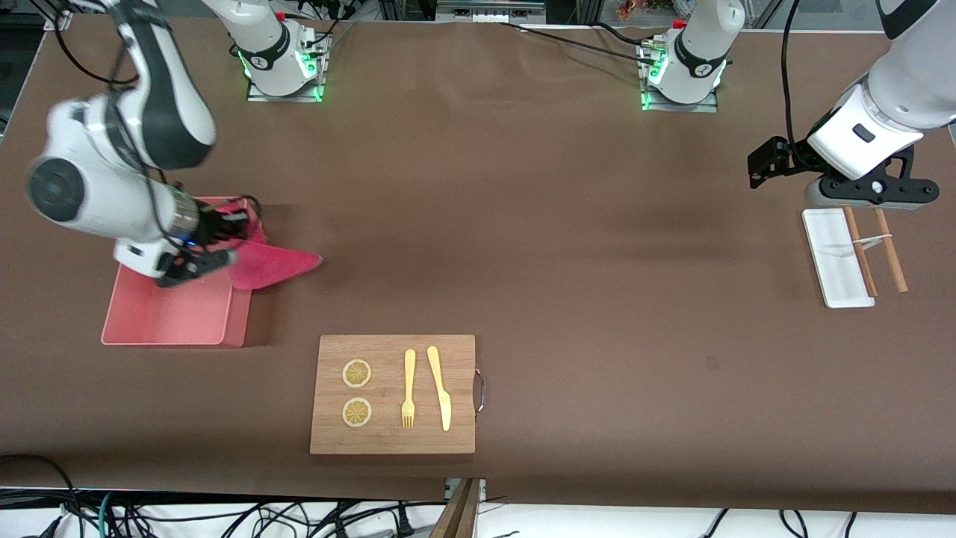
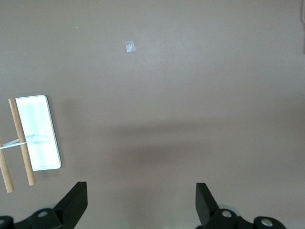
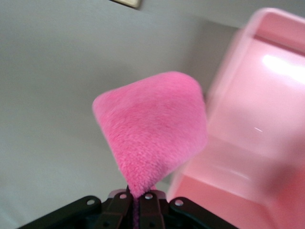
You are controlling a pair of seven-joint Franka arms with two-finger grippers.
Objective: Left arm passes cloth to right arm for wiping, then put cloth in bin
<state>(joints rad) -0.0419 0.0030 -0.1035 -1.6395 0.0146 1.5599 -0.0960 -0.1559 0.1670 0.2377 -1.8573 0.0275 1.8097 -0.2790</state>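
My right gripper is shut on the magenta-red fuzzy cloth and holds it in the air over the rim of the salmon-pink bin, at the right arm's end of the table. The cloth hangs partly past the bin's wall, over the table. In the right wrist view the cloth sticks out from the closed fingers with the bin beside it. My left gripper is open and empty, waiting above the narrow white board; in the left wrist view its gripper shows spread fingers.
A wooden board with two lemon slices, a yellow fork and a yellow knife lies near the front camera. Two wooden stand legs are joined to the white board, which also shows in the left wrist view.
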